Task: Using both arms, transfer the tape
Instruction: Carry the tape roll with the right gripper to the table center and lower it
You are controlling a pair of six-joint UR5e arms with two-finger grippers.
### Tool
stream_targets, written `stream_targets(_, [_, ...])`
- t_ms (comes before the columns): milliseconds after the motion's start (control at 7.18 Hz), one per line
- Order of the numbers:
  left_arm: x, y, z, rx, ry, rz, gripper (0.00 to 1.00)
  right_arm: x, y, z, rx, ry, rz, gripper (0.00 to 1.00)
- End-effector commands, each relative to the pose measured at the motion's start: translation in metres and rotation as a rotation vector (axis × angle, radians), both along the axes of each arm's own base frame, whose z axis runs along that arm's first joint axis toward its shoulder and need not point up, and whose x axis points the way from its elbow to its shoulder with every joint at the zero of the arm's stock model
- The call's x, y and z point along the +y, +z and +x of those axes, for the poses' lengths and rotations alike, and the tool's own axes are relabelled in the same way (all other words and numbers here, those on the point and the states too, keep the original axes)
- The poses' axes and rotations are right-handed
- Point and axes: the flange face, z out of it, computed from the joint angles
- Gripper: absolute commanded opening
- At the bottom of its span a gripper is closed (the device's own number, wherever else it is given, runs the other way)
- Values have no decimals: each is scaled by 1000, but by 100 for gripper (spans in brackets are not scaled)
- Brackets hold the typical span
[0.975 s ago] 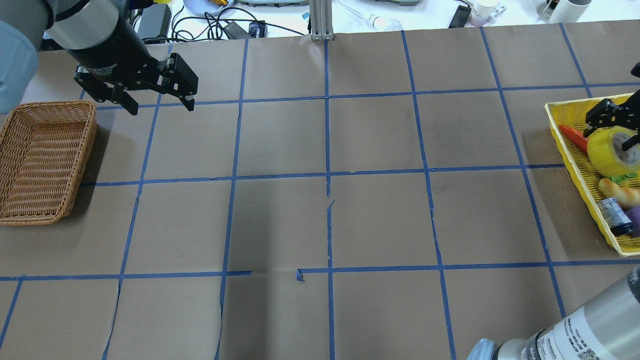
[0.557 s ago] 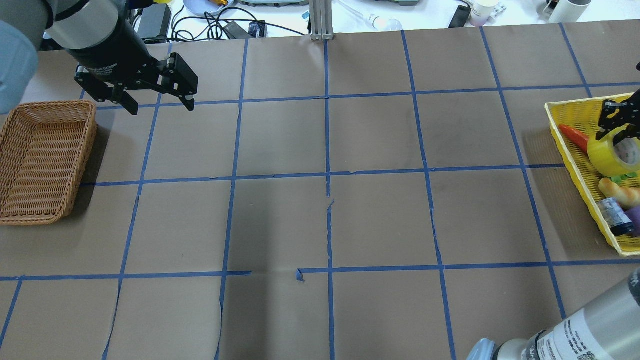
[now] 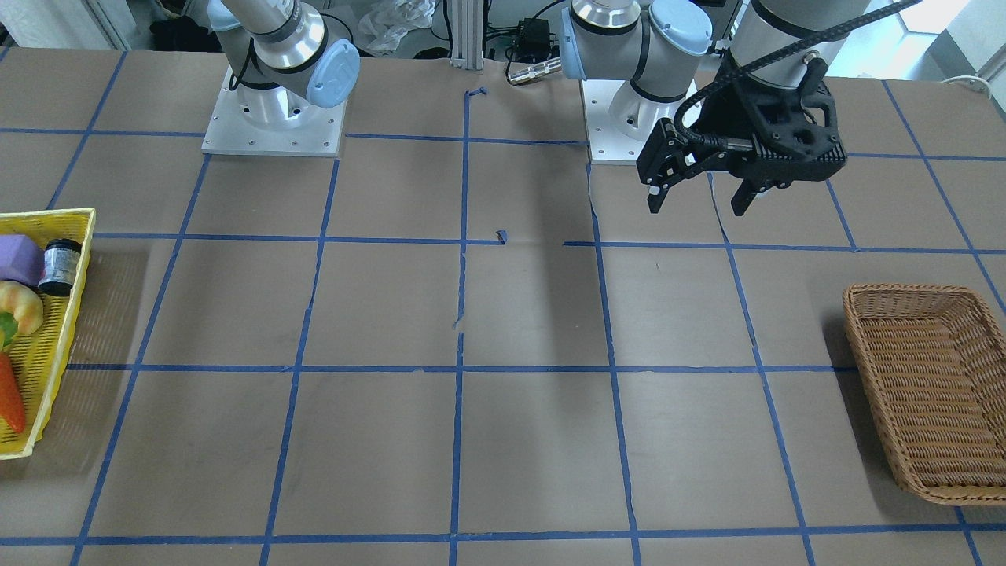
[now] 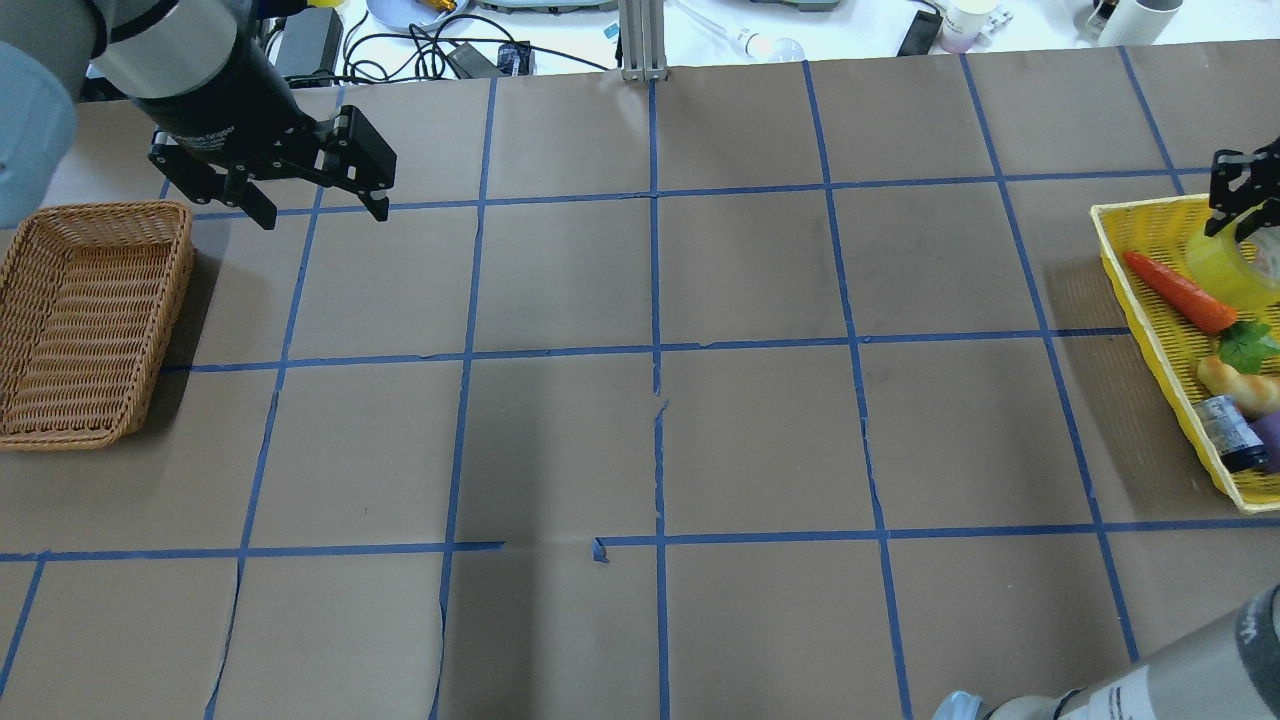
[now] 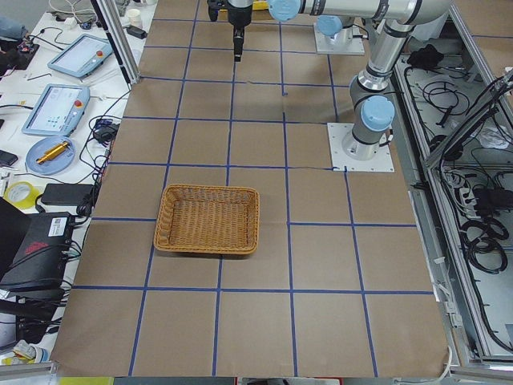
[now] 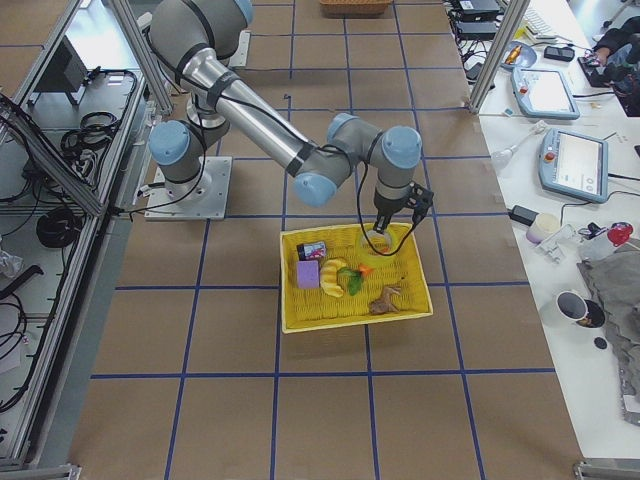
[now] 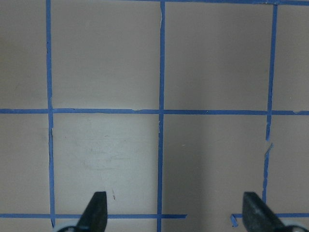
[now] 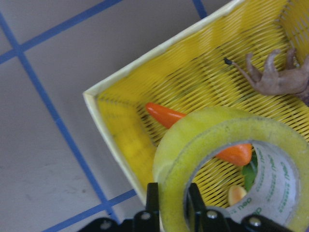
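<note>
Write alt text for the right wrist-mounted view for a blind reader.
The right gripper pinches the wall of a yellow roll of tape over a yellow mesh tray. An orange carrot shows partly through the ring, and a brown toy animal lies at upper right; the tray sits on a brown table with blue lines.

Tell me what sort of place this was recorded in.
Probably a robotics lab: the left arm and right arm are bolted to a table gridded with blue tape, with teach pendants and cables alongside.
</note>
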Motion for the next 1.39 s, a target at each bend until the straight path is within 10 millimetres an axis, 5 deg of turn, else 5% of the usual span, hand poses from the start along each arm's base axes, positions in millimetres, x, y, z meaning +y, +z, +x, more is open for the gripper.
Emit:
stream_targets(0, [0,0,0,0,1,0,100,-19,27,166,-14,-52,-13,0])
stream_targets(279, [0,0,0,1,-1,0,100,-23,3,307,-28,-153,0,0])
stream_targets(418, [0,-1,0,1,1,1,100,-22,-17,356,-35,-235,4,0])
stream_targets(836, [-1,0,0,1,1,0,100,-17,-81,481,-59,-390,-22,0])
stream_targets(1254, [0,-1,0,1,-1,1,100,-30,-105,575,-98,-498,-22,0])
